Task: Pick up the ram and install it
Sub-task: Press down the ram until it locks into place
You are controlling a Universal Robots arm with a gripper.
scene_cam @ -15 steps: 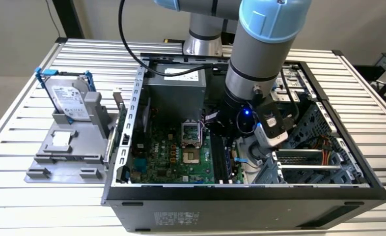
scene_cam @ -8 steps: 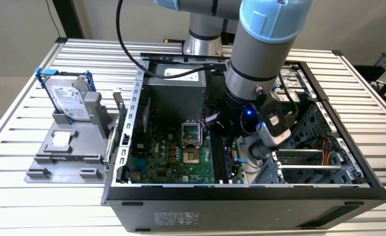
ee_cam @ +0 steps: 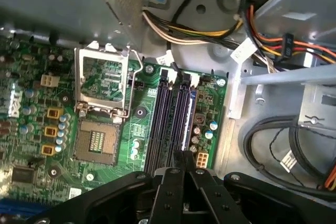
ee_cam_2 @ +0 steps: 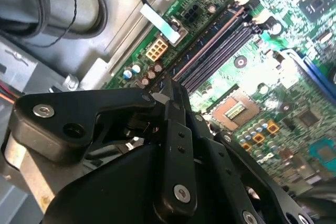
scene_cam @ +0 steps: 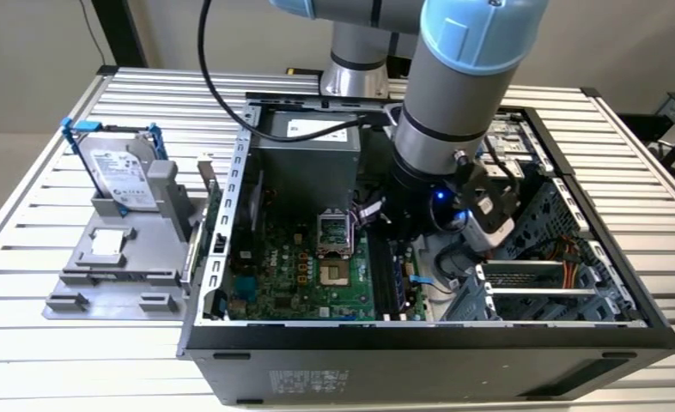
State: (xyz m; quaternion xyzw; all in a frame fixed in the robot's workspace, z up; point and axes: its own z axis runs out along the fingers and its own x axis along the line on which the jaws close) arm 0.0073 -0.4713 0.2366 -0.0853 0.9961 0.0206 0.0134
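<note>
1. Slatted metal table (scene_cam: 28,223) carrying an open computer case (scene_cam: 429,356); green motherboard (scene_cam: 303,279) flat on its floor.
2. Robot arm (scene_cam: 464,103) reaching down into the case, toward the exterior view's right of the CPU socket (scene_cam: 335,275).
3. Gripper (ee_cam: 184,157) low over the bank of long black memory slots (ee_cam: 160,124), seen in both wrist views (ee_cam_2: 169,95).
4. Fingertips (ee_cam: 177,162) drawn together, no gap visible between them; cannot tell whether pinching the board or only resting on its top edge.
5. The ram (ee_cam: 188,119) standing on edge in the outermost slot, the one farthest from the CPU socket (ee_cam: 97,140) and nearest the case's bare metal floor; upper edge showing as a thin line in the second wrist view (ee_cam_2: 210,43), running up to the gripper tips.
6. Remaining slots beside it bare.
7. Socket retention frame (ee_cam: 102,85) tilted open just beyond the socket.
8. Bundle of yellow, black and orange power cables (ee_cam: 173,32) lying past the far end of the slots.
9. At the exterior view's left, outside the case, a grey fixture (scene_cam: 120,266) holding a silver-labelled hard drive (scene_cam: 125,172) in a blue bracket, well apart from the gripper.
</note>
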